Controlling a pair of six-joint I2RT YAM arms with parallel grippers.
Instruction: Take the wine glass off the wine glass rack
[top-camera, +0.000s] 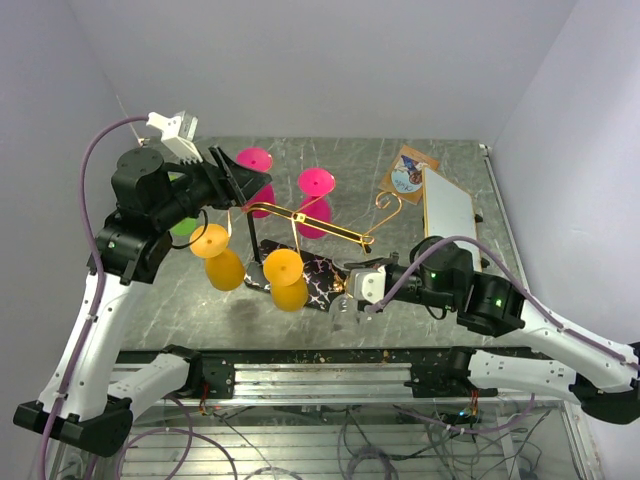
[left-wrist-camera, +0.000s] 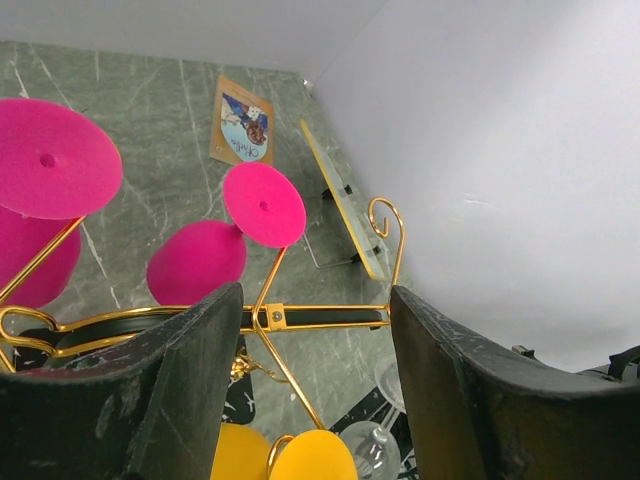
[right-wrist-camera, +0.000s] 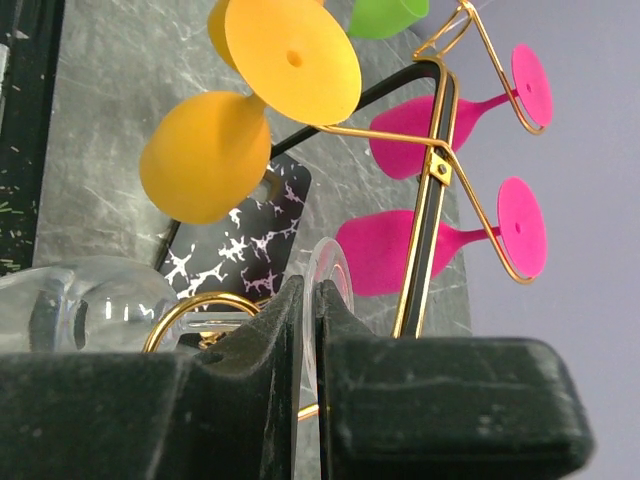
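Note:
The wine glass rack (top-camera: 300, 218) stands mid-table: gold wire arms, a black post and a black white-patterned base (top-camera: 322, 278). A clear wine glass (right-wrist-camera: 335, 272) lies low at the rack's near right arm, its stem under a gold scroll hook (right-wrist-camera: 190, 305) and its bowl (right-wrist-camera: 85, 300) toward the front. My right gripper (right-wrist-camera: 310, 300) is shut on the glass's foot disc; it also shows in the top view (top-camera: 350, 292). My left gripper (left-wrist-camera: 315, 295) is open and empty, the rack's top bar (left-wrist-camera: 320, 318) running crosswise past both its jaws, not touching them; it shows in the top view (top-camera: 230, 180).
Two pink glasses (top-camera: 316, 185) (top-camera: 254, 160) and two orange glasses (top-camera: 222, 262) (top-camera: 288, 282) hang upside down on the rack. A green glass (top-camera: 185, 225) sits behind my left arm. A printed card (top-camera: 408, 172) and a white board (top-camera: 447, 205) lie at the back right.

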